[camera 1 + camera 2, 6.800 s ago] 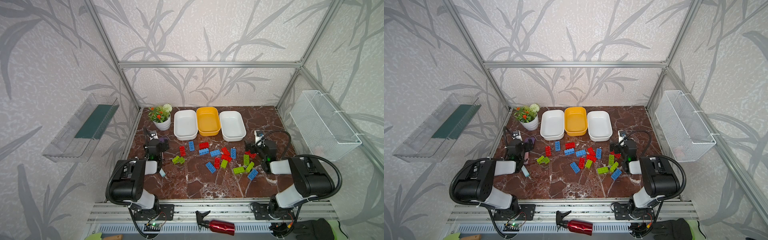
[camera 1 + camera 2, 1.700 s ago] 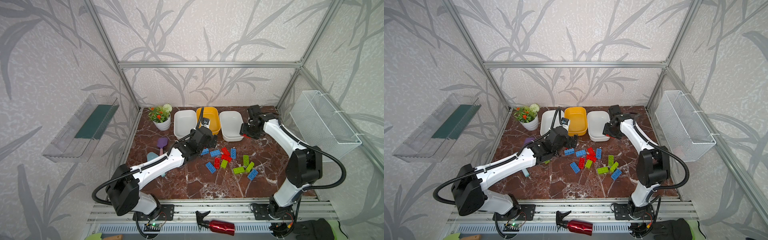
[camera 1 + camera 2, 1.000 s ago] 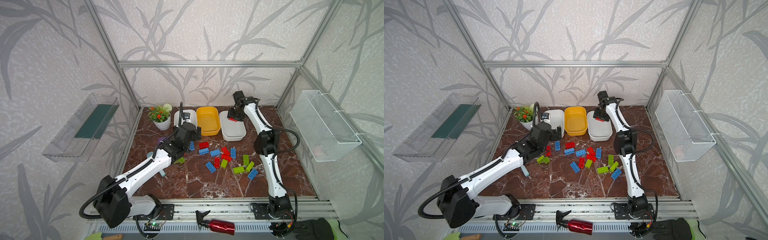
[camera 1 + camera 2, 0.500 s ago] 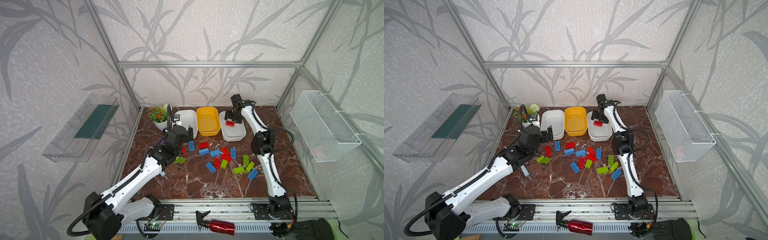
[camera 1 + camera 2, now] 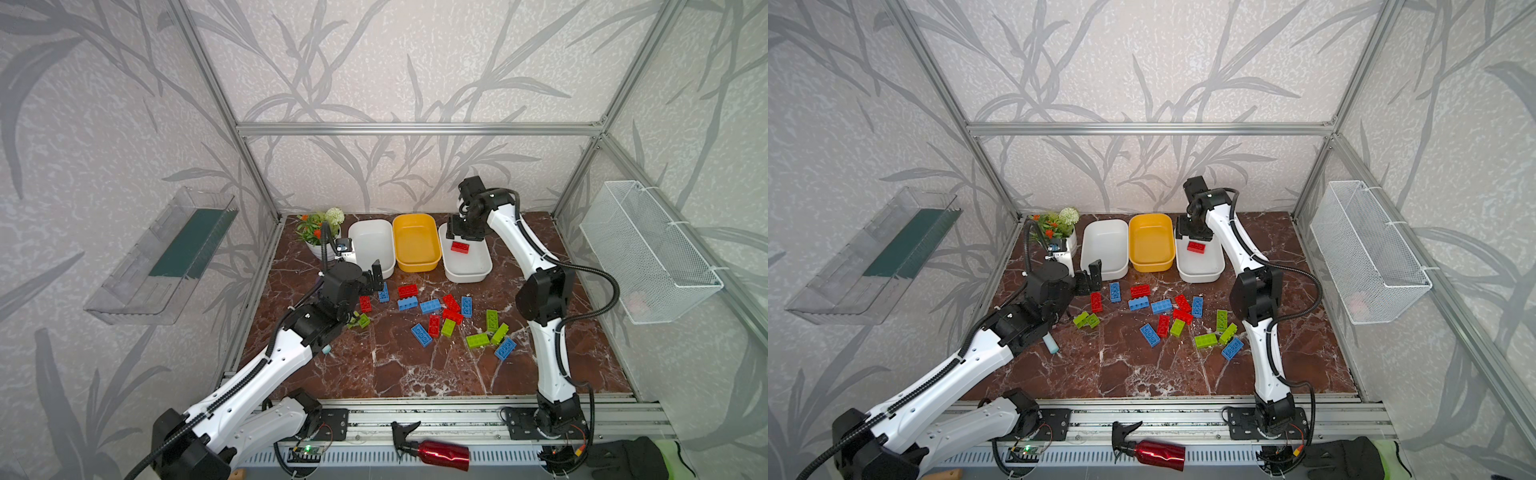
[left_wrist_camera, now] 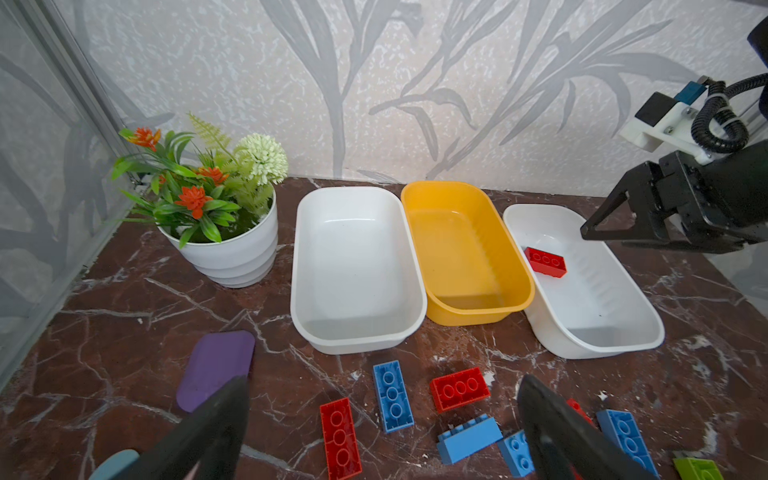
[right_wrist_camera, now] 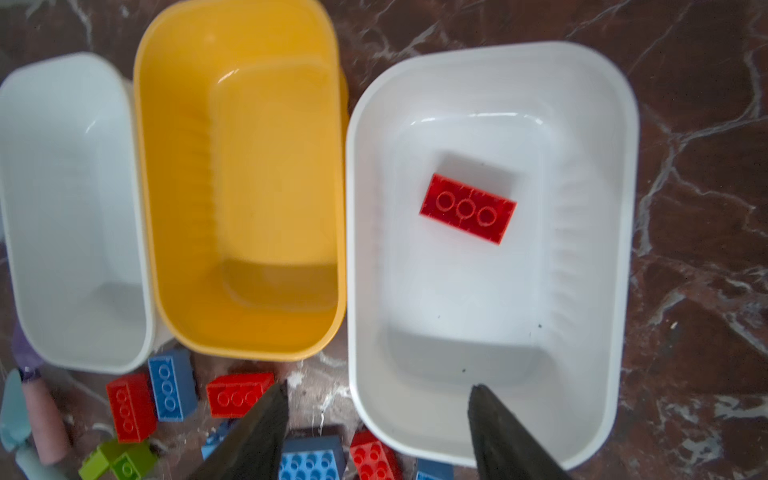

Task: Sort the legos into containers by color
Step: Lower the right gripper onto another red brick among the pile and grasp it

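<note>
- I take the yellow tub (image 5: 417,241) as my mark: it stands at the back of the bench (image 5: 415,374), between two white ones
- The right gripper (image 5: 464,235) hangs over the white tub (image 5: 467,270) just beside the yellow tub, on its right-arm side
- In the right wrist view its fingers (image 7: 262,436) stand apart with nothing between them
- One red brick (image 7: 467,214) lies flat on that white tub's floor, clear of the fingers
- The left gripper (image 6: 382,380) is held high over the bench, in front of the other white tub (image 5: 370,249) on the yellow tub's left-arm side
- I see its fingers spread wide and holding nothing
- The loose legos (image 5: 430,306), red, blue and green, lie scattered on the bench in front of the yellow tub
</note>
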Controlling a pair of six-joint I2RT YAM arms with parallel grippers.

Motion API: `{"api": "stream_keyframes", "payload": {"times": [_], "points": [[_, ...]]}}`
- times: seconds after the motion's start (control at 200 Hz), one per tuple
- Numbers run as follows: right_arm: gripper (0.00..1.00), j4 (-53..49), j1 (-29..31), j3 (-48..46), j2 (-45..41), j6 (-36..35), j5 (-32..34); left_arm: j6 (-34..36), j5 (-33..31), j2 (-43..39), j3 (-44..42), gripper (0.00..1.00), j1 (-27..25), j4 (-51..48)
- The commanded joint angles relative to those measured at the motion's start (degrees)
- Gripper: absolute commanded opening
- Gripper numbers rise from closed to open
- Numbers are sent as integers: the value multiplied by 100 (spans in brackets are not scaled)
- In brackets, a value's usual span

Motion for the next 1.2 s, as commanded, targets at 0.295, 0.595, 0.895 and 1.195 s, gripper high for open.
{"api": "stream_keyframes", "payload": {"times": [0.295, 0.595, 0.895, 1.195], "points": [[65, 1767, 570, -4553, -2350, 47, -309, -334, -191, -342, -279, 99, -1427, -623], [64, 2367, 740, -5454, -2676, -45, -116, -995, -257, -457, -261, 99, -2398, -1254], [55, 2521, 757, -5515, -2410, -322, 90, -1638, -976, -753, -286, 99, -2969, -1682], [53, 2551, 792, -5653, -2281, -367, 86, -1636, -1301, -987, -397, 99, -3010, -1779]]}}
